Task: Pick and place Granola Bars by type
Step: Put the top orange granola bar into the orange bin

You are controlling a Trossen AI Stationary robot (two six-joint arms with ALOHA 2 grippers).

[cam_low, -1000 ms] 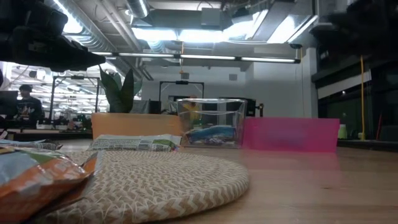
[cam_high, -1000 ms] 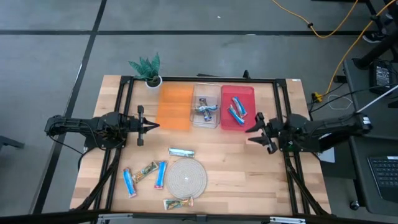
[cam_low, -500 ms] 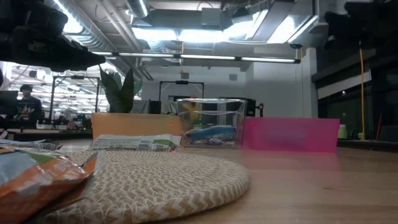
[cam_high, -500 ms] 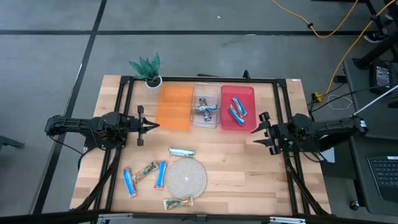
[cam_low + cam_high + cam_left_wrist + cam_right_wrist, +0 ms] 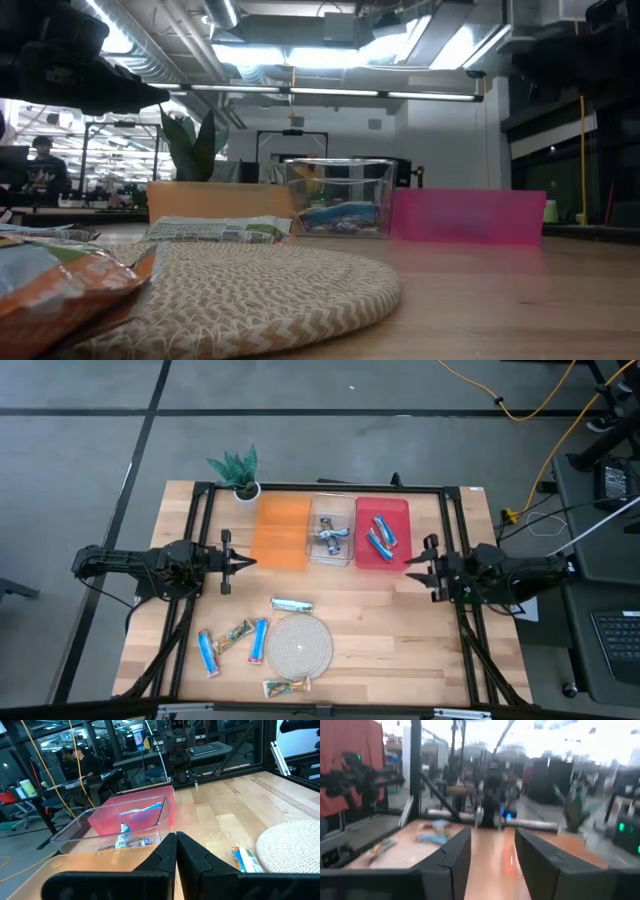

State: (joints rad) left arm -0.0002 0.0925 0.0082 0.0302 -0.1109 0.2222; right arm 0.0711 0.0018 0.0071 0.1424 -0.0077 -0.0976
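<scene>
Between picks. Right hand [image 5: 418, 567] part-open, empty, just beside red bin [image 5: 382, 558]. Left hand [image 5: 246, 561] closed, idle near orange bin [image 5: 281, 531]. Five bars [image 5: 232, 639] loose on tabletop [image 5: 400, 640] around mat [image 5: 301, 644]. Next: reach for loose bar, match bin.

Woven mat [image 5: 300, 644], seemingly foil-wrapped Granola Bars [image 5: 291, 603]

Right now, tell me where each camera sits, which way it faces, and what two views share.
High: overhead, straight down on the table; both arms show.
Low: table height, looking level across the woven mat to the bins; an arm's dark bulk shows upper left.
Left wrist: past shut fingers toward the clear bin.
Right wrist: past open fingers across the table.
Shared: high and low both show the red bin.
</scene>
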